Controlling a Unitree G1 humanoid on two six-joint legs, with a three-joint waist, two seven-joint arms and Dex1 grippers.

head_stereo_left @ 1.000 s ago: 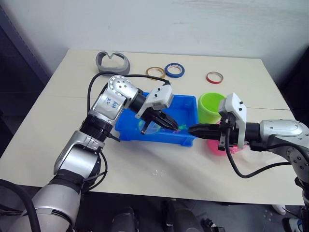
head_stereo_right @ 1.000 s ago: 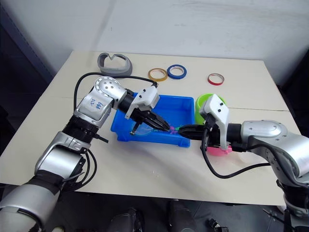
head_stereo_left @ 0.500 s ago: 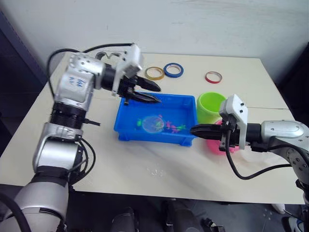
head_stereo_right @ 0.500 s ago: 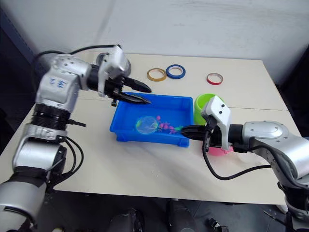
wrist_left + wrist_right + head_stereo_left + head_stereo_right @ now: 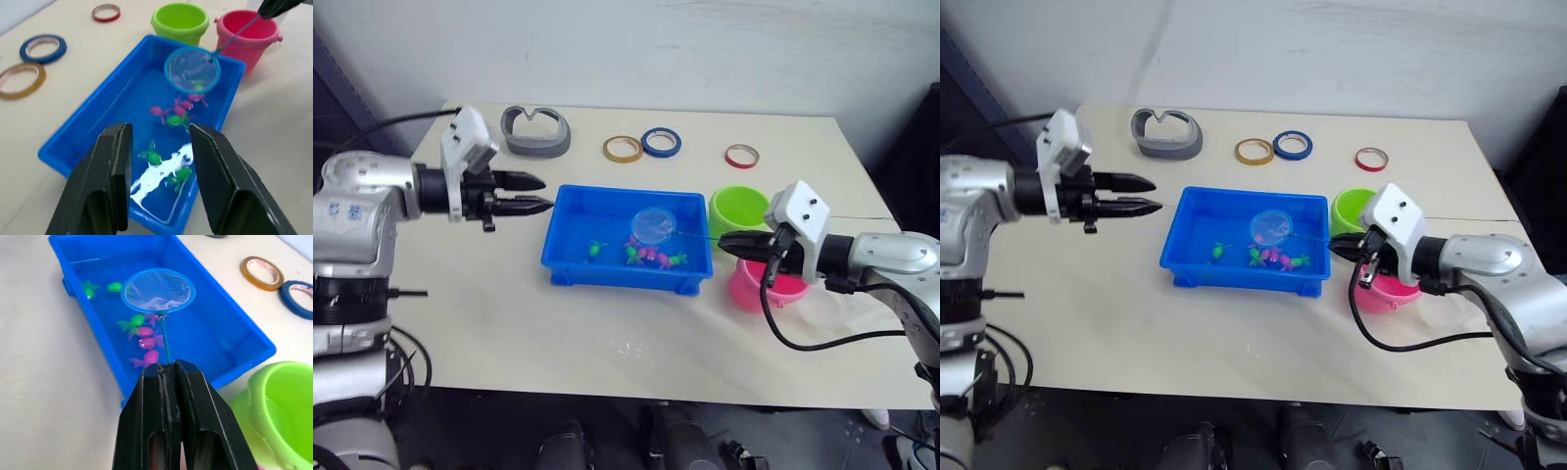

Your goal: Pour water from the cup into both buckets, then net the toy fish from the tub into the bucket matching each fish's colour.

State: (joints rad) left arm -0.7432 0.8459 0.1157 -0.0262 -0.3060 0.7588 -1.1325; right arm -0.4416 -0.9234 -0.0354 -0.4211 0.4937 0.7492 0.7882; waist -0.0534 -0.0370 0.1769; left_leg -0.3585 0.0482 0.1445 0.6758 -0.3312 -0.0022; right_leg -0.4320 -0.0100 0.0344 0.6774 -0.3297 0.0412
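Net (image 5: pixel 157 290) held over tub (image 5: pixel 570 262) at counter middle, thin handle clamped in right tool (image 5: pixel 167 369). Left tool (image 5: pixel 536 193) seen parted, empty. Net judged light, whippy; grip best kept at handle end.

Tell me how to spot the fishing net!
Find the big blue tub in the middle of the table. Above its far right part hangs the net, held by the right claw. It is a round, light blue hoop on a thin stick.
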